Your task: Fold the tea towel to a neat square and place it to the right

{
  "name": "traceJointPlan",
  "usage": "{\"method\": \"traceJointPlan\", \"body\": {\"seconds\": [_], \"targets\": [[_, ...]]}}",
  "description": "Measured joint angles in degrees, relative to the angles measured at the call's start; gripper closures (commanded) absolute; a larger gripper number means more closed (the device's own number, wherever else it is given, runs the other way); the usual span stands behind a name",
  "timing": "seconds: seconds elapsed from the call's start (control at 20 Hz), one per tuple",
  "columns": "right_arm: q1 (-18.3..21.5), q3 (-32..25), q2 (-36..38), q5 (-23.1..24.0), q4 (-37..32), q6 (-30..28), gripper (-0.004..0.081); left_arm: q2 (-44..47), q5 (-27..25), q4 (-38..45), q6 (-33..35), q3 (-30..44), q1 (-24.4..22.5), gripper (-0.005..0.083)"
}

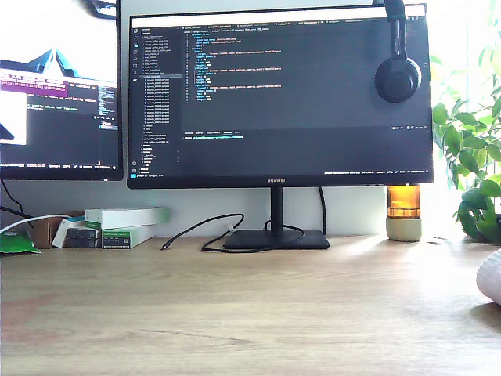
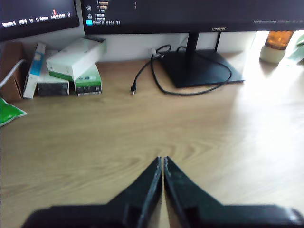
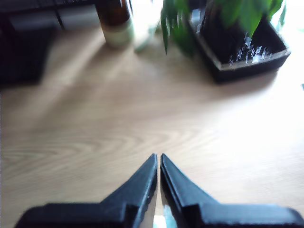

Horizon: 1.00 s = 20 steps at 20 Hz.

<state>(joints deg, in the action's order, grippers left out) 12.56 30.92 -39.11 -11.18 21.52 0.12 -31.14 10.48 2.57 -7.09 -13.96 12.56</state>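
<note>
Seemingly the tea towel [image 1: 491, 276] is only a pale, rounded shape at the exterior view's right edge, too washed out to judge whether it is folded. My first hand [image 2: 162, 164] and my second hand [image 3: 158, 161] are both pressed together, holding nothing, above bare tabletop [image 1: 235, 313]. By its place the task looks finished or nearly so.

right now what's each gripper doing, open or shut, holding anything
My first gripper: shut, nothing between the black tool's tips.
My second gripper: shut, nothing visibly held.
</note>
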Motion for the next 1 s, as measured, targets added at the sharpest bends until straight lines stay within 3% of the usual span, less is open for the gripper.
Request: {"method": "traceJointPlan", "body": {"seconds": [0.15, 0.3, 0.6, 0.8, 1.0], "targets": [[-0.2, -6.6, 8.5, 0.0, -2.6, 4.3, 0.078, 3.6, 0.0, -0.3, -0.5, 0.0, 0.0, 0.0797], [-0.2, -6.9, 13.1, 3.7, -3.5, 5.8, 0.0781, 6.0, 0.0, -1.4, -1.1, 0.0, 0.0, 0.0797], [-2.1, -7.8, 16.8, 2.7, -6.5, 5.3, 0.078, 5.9, -4.2, -1.3, -1.4, 1.2, 0.0, 0.0797], [-5.2, -16.0, 18.6, 2.6, -10.6, 4.3, 0.078, 8.2, -5.6, -1.0, 0.0, 1.8, 0.0, 0.0797], [-5.4, -21.9, 25.7, 2.2, -9.1, 3.6, 0.0781, 15.2, -6.5, 0.0, 0.2, 7.7, 0.0, 0.0797]]}}
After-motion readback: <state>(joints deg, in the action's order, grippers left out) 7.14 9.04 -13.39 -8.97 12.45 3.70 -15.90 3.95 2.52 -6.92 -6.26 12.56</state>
